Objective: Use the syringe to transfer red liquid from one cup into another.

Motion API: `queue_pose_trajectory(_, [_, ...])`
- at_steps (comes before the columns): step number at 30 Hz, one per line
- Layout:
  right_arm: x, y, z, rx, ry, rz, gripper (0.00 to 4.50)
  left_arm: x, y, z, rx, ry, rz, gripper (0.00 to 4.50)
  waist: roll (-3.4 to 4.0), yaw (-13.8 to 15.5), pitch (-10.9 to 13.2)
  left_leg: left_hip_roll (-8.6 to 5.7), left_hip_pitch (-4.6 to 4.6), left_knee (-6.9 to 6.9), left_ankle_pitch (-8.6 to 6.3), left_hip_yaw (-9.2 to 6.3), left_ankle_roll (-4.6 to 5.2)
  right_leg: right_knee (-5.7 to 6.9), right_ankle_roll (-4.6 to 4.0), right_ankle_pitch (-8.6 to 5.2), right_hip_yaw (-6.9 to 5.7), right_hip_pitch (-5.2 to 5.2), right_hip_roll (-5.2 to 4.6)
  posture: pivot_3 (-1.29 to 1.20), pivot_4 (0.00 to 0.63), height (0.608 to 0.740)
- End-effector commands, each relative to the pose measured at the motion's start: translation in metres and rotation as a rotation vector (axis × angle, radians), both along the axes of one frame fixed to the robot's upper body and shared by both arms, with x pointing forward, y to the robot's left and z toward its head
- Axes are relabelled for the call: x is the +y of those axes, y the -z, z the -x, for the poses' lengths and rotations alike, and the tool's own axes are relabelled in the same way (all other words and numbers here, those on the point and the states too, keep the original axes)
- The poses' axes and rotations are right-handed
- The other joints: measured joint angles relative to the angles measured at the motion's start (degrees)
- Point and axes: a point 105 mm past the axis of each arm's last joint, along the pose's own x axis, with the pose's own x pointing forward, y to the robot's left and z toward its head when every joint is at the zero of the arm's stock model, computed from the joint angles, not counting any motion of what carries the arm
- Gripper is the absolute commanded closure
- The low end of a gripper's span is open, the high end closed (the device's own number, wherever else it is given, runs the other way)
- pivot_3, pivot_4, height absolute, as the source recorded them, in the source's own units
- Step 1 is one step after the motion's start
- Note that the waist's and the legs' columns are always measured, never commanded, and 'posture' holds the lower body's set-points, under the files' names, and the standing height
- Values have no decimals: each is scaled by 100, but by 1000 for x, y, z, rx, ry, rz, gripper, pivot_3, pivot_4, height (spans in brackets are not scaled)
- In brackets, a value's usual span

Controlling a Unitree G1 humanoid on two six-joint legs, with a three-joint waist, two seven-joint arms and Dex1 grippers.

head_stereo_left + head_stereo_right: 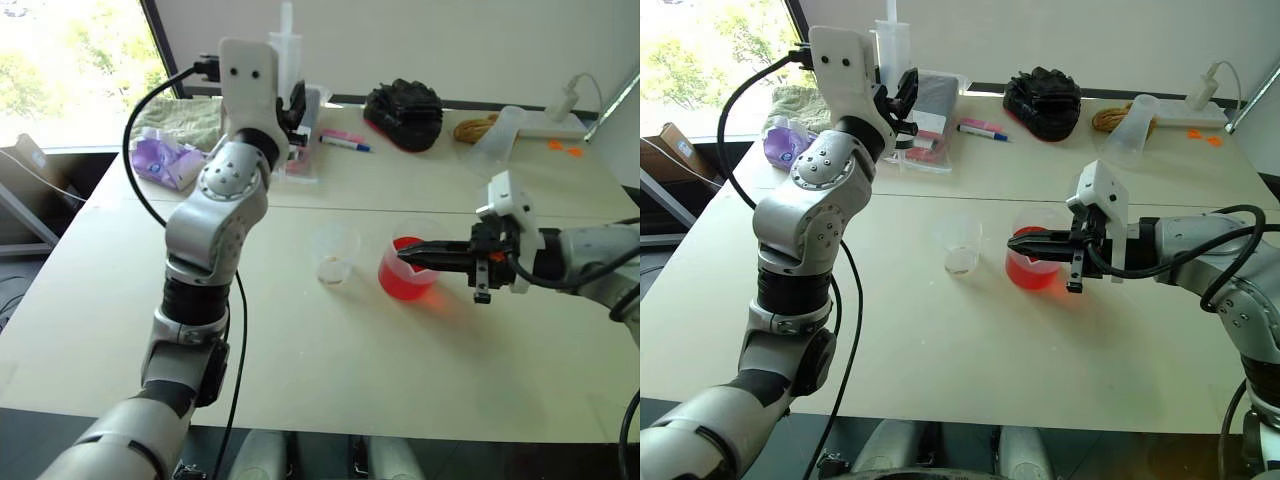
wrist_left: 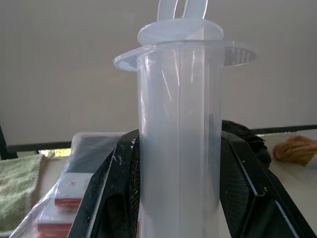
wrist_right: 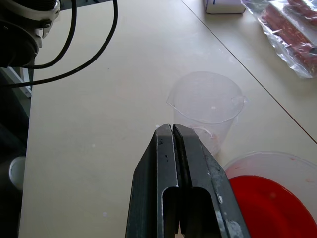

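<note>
My left gripper is raised above the table's far left and is shut on the barrel of the syringe, a clear tube standing upright with its plunger top up. The barrel sits between the black fingers; its tip is hidden. The wider cup holds red liquid at mid-table. My right gripper is shut and empty, lying level with its tips over that cup's rim; contact is unclear. A smaller clear cup stands just left of it, nearly empty, also seen past the shut fingers.
Along the far edge lie a green towel, a purple bag, a plastic bag of red packs, markers, a black bundle, a rope coil and a tipped clear container.
</note>
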Motion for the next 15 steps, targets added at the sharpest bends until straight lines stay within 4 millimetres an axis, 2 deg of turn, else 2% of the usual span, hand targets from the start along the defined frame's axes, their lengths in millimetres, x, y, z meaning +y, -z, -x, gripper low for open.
queue_pose_trajectory(1, [4, -8, 5, -43, -2, -29, 4500, -14, -34, 11, -161, 48, 24, 2921, 0, 2, 0, 0, 0, 0, 1, 0, 3, 0, 2, 1, 0, 0, 0, 0, 150, 740])
queue_pose_trajectory(6, [9, -4, 6, -39, 7, -51, 4500, -37, -52, 9, -236, 136, 89, 2921, -1, 11, 0, -2, -3, 4, 7, 0, 15, 1, 11, 8, -1, 3, 0, 0, 150, 740])
queue_pose_trajectory(10, [6, -7, 6, -46, 31, -65, 4500, -72, -55, 16, -232, 319, 130, 2921, -1, 7, 0, -4, -5, 6, 8, 1, 18, 0, 14, 10, -1, 3, 1, 0, 150, 740])
queue_pose_trajectory(13, [-3, -19, 2, -71, 81, -104, 4500, -105, -49, 33, -222, 527, 157, 2921, -1, 10, 1, -4, -5, 6, 8, 1, 18, 0, 14, 10, -2, 2, 4, 0, 150, 740])
queue_pose_trajectory(15, [-11, -29, -1, -97, 124, -136, 4500, -118, -45, 46, -218, 671, 184, 2921, -1, 13, 1, -4, -8, 6, 9, 1, 19, 0, 14, 10, -3, 2, 5, 0, 150, 740])
